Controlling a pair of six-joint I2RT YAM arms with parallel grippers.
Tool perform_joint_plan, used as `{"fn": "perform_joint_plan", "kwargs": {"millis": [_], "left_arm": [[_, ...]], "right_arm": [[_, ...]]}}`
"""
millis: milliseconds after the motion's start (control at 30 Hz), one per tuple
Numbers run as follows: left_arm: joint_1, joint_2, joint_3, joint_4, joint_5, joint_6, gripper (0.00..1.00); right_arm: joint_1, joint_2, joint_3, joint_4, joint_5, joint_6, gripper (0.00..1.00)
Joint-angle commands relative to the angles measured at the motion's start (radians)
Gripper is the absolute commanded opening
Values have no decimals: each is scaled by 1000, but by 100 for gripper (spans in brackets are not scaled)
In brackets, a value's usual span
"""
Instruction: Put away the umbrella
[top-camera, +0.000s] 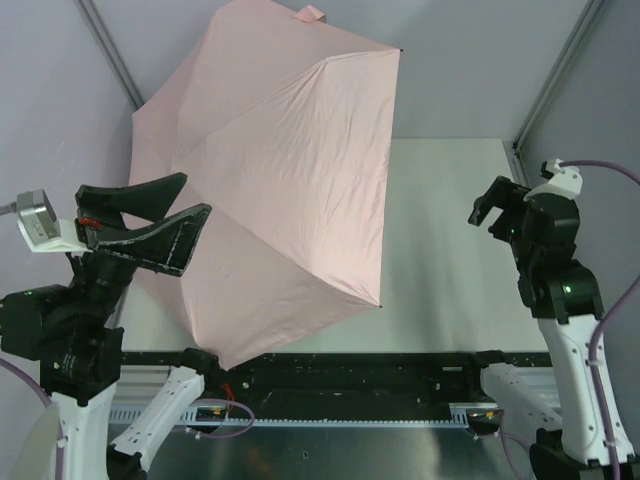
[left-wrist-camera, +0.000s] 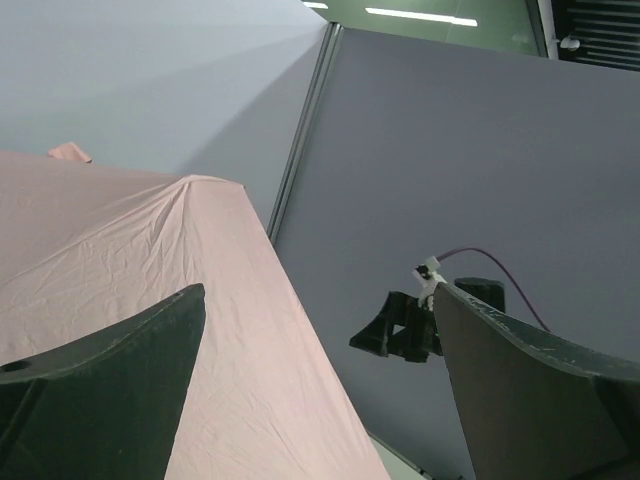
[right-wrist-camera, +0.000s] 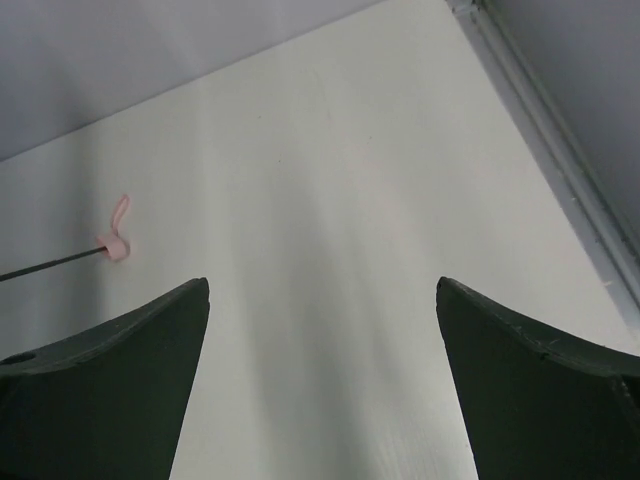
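Observation:
The pale pink umbrella (top-camera: 280, 170) lies fully open on its side over the left half of the table, canopy top facing the camera. Its canopy fills the lower left of the left wrist view (left-wrist-camera: 130, 290). In the right wrist view its slim black shaft (right-wrist-camera: 50, 262) ends in the small pink handle (right-wrist-camera: 116, 246) with the strap, lying on the white table. My left gripper (top-camera: 190, 195) is open and empty, raised at the canopy's left edge. My right gripper (top-camera: 488, 208) is open and empty, above the table's right side, well clear of the umbrella.
The white table (top-camera: 450, 250) is enclosed by grey walls with metal corner posts (top-camera: 110, 50). A black rail (top-camera: 350, 375) runs along the near edge between the arm bases. The right arm shows in the left wrist view (left-wrist-camera: 410, 325).

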Motion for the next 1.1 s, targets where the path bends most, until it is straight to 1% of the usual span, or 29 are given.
{"fn": "perform_joint_plan", "kwargs": {"millis": [0,133,200,267,333,467,533,600,700,833,967,1067], "left_arm": [[9,-10,-20,-19,14,-2,100],[9,-20,-41,-22,13,-16,99],[9,-22,-46,-24,9,-13,99],[8,-18,-45,-26,3,-7,100],[9,-7,-37,-25,0,2,99],[9,12,-19,-25,-14,11,99],[9,12,-12,-25,-20,26,99],[8,6,-11,-25,-32,46,99],[8,-7,-11,-25,-47,79,99],[8,-8,2,-25,-58,133,99],[-4,1,17,-25,-71,187,99],[-19,7,22,-25,-77,206,100]], "right_arm": [[-68,92,-87,172,-177,54,99],[-103,228,-178,384,-369,42,99],[-103,317,-230,540,-484,22,99],[-79,415,-280,733,-579,-12,99],[-18,525,-302,906,-653,-90,99],[157,759,-290,1223,-670,-263,99],[212,872,-258,1350,-685,-322,98],[251,979,-216,1458,-674,-349,97],[296,1119,-119,1547,-679,-351,97],[339,1288,43,1582,-731,-344,97],[380,1441,247,1524,-834,-336,98],[412,1571,452,1455,-914,-294,97]]}}
